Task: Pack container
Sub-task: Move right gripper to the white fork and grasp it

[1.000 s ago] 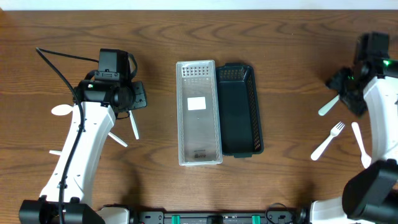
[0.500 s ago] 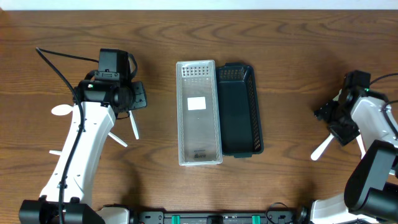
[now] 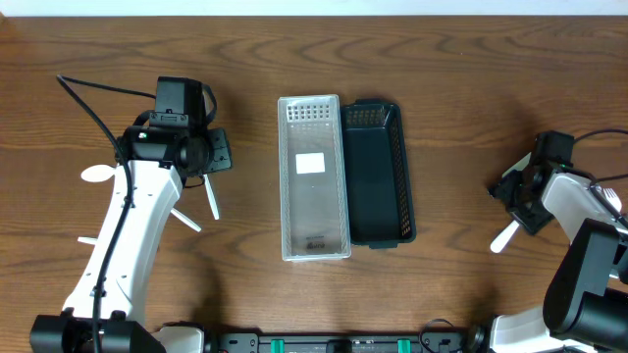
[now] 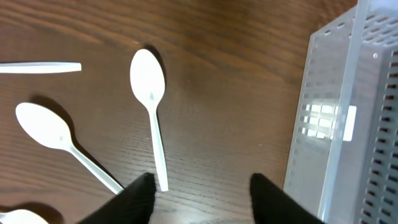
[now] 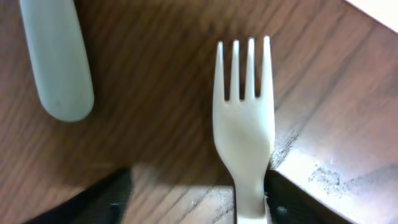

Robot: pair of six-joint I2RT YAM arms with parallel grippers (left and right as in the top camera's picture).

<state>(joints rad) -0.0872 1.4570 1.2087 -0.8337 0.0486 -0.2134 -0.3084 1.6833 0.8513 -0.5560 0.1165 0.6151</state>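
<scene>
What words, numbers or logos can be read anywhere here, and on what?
No text is readable in any view.
White sticker on the clear container: too small to read, looks blank.
Dark mark near that container's lower end: blurred, unreadable.

The fork [image 5: 244,127] is smooth white plastic, the table [image 5: 155,87] grained, faintly glossy wood.

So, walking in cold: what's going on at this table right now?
Two robot arms are packing plastic cutlery. The right tool is low over a fork, open, with the handle between its fingers, not yet gripped. The left tool hangs open above some spoons, holding nothing. In the middle, the clear container and the dark basket beside it have no cutlery in them yet.
</scene>
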